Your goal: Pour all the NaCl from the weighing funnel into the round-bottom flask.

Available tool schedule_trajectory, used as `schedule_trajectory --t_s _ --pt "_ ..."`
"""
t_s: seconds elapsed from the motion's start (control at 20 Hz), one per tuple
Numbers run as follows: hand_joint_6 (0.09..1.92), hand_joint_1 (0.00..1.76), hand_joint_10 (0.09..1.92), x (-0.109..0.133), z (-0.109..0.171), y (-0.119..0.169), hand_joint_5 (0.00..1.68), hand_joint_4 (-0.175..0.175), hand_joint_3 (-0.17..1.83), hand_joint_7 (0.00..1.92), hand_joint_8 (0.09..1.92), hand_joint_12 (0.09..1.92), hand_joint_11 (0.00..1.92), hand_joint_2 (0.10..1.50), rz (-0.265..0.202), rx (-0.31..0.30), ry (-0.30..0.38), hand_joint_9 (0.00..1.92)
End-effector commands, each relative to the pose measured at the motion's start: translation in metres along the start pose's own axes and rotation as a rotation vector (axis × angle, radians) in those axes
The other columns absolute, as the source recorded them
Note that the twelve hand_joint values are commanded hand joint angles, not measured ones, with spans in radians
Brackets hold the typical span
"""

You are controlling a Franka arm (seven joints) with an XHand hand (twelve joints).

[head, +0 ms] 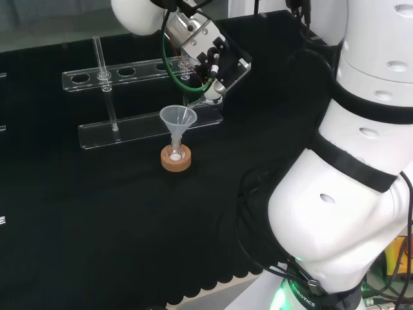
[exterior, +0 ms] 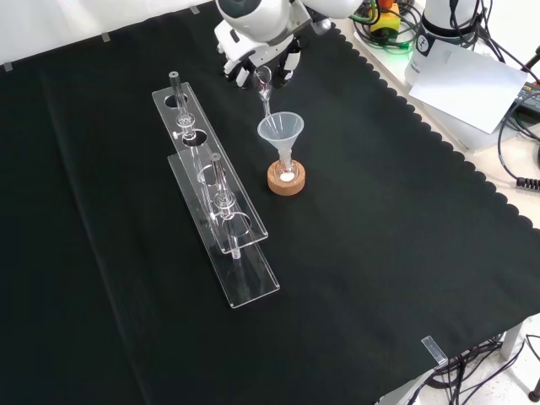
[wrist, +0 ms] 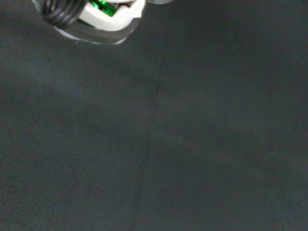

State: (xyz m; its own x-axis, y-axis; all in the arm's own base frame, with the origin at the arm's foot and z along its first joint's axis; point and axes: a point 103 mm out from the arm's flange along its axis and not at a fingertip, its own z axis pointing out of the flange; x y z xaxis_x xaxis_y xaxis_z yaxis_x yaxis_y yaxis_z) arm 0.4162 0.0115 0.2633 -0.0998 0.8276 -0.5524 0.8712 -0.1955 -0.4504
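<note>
A small round-bottom flask [head: 175, 154] sits in a cork ring [head: 176, 163] near the middle of the cloth, with white powder at its bottom. A clear plastic funnel [head: 177, 119] stands in its neck. The hand [head: 210, 55] hovers just to the right of and above the funnel in the head view, shut on the glass weighing funnel [head: 205, 97]. That piece is tilted, its spout down toward the funnel's rim. In the front view the hand [exterior: 256, 59] comes in from the top, the weighing funnel [exterior: 264, 91] hangs over the plastic funnel [exterior: 280, 130], and the flask [exterior: 287, 172] rests in the cork ring [exterior: 286, 181].
A clear acrylic rack [exterior: 215, 198] with upright glass tubes stands left of the flask in the front view, behind it in the head view [head: 139, 103]. Papers and cables [exterior: 472, 72] lie beyond the cloth's scalloped edge. A blurred part of the hand [wrist: 96, 17] hangs over bare cloth in the wrist view.
</note>
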Motion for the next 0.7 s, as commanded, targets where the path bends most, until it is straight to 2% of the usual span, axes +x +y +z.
schedule_trajectory --t_s 0.05,0.35,0.7 --pt "0.99 1.07 0.47 -0.008 0.009 0.003 1.08 0.175 0.64 0.61 0.66 1.19 0.72 0.75 -0.006 -0.017 0.085 0.93" --pt "0.99 1.07 0.47 -0.017 0.017 0.005 1.08 0.175 0.64 0.61 0.66 1.18 0.73 0.75 -0.015 -0.025 0.166 0.94" --pt "0.99 1.07 0.47 -0.024 0.024 0.007 1.08 0.175 0.64 0.61 0.66 1.18 0.73 0.75 -0.010 -0.042 0.219 0.94"
